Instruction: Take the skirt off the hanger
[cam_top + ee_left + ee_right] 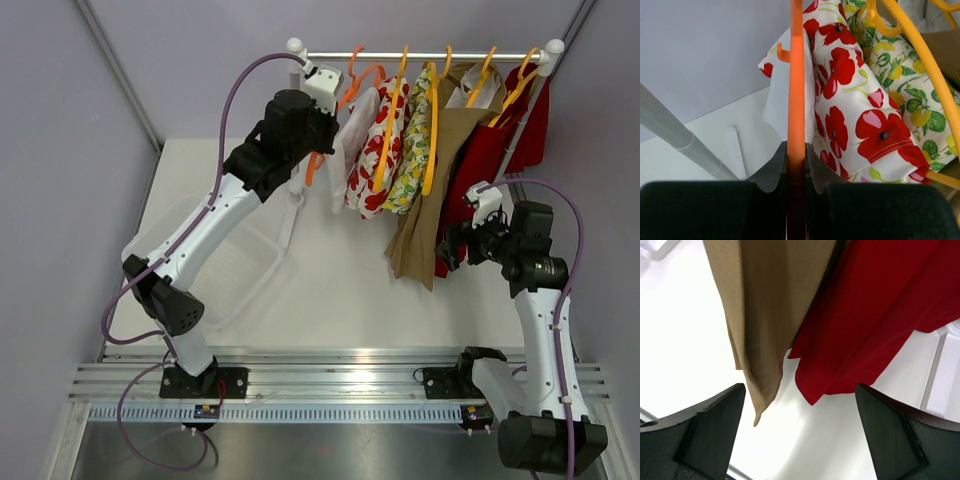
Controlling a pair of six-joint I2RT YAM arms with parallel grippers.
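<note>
A white skirt (pixel 343 150) hangs on an orange hanger (pixel 352 88) at the left end of the rail, next to a red-poppy print garment (pixel 372 150). My left gripper (pixel 326 135) is shut on the orange hanger's arm (pixel 796 100); the white skirt (pixel 775 100) drapes just beyond the jaws, and the poppy garment (pixel 855 115) is to the right. My right gripper (pixel 452 245) is open and empty, low by the hems of a tan garment (pixel 760 305) and a red garment (pixel 875 315); in the right wrist view the gripper (pixel 800 387) holds nothing between its fingers.
The clothes rail (pixel 430 56) also carries a lemon-print garment (pixel 412 150), the tan garment (pixel 425 210) and the red garment (pixel 495 150) on yellow hangers. A white basket (pixel 245 270) sits on the table at the left. The rack post (pixel 680 140) stands left of my left gripper.
</note>
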